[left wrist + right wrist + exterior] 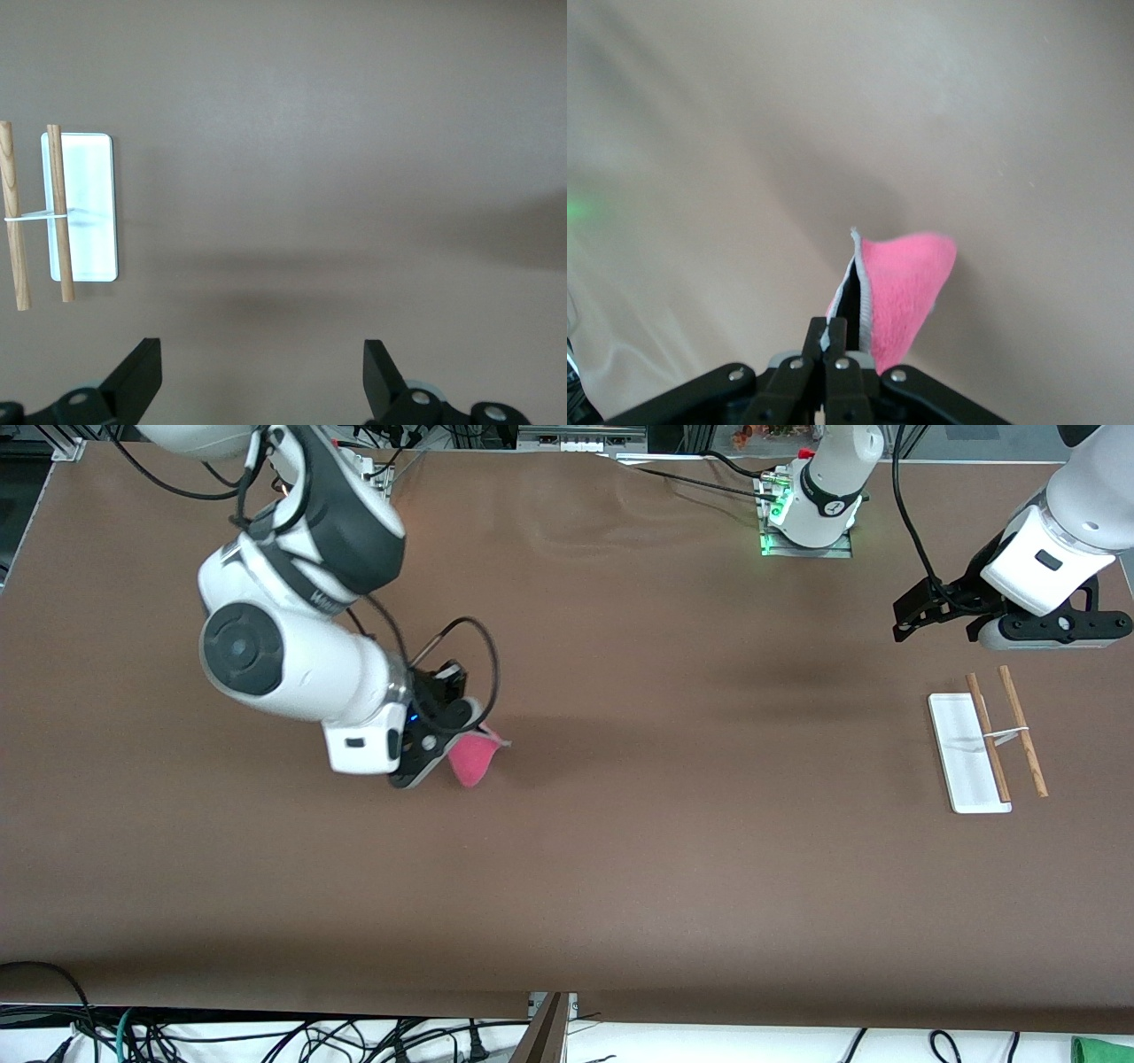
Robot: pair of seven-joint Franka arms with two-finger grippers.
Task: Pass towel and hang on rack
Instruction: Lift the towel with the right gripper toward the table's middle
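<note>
So the right gripper [461, 731] was pinched tight on the towel [473, 760], holding it by one edge up over the table [620, 850], toward the right arm's end. In the right wrist view the fingers [835, 341] were squeezed together on the grey edge of the towel [899, 297], and the pink cloth hung folded over itself from there, pointing away from the gripper. The lowest tip of the towel hung well clear of the table. The arm's own bulk covered a good part of the gripper in the front view too.

The left gripper [921, 615] was waiting in the air with its fingers spread wide and nothing between them, over bare table just beside the rack [983, 748]. The left wrist view showed both fingertips [142, 372] far apart at the frame's edge, and the rack [84, 208] off to one side of them, with one rod partly cut off by the frame. The rack's white base had nothing lying on it, only the two rods and the thin metal crosspiece above it.
</note>
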